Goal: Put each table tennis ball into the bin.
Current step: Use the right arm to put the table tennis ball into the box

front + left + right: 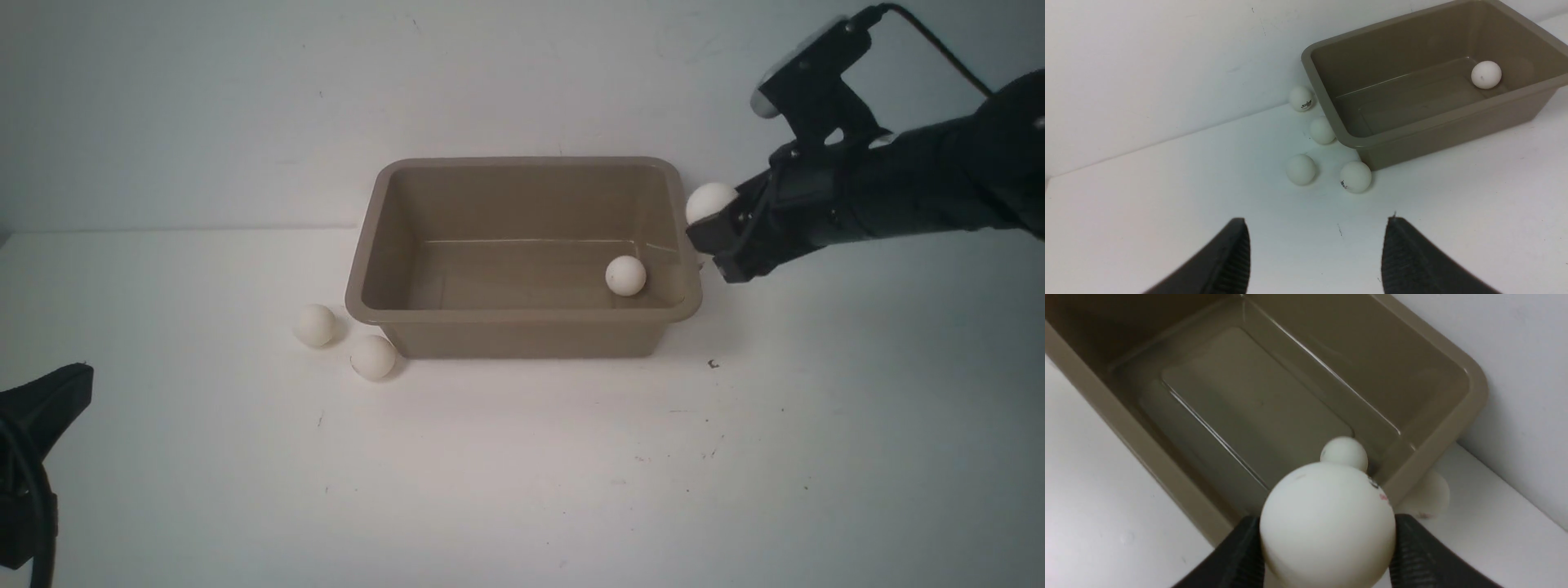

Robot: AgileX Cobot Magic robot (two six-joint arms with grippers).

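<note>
The taupe bin (522,314) stands mid-table with one table tennis ball (625,275) on its floor near the right end. My right gripper (712,222) is shut on another white ball (1327,522), held just above and outside the bin's right rim (1437,445). Several balls lie on the table by the bin's left end (1301,98) (1322,130) (1300,169) (1355,176); the front view shows only two of them (315,325) (373,357). My left gripper (1316,228) hangs open and empty over the near-left table, well short of those balls.
One more ball (1427,496) rests on the table against the outside of the bin's right end, under the held ball. A white wall (522,82) rises close behind the bin. A small dark speck (713,364) lies on the table.
</note>
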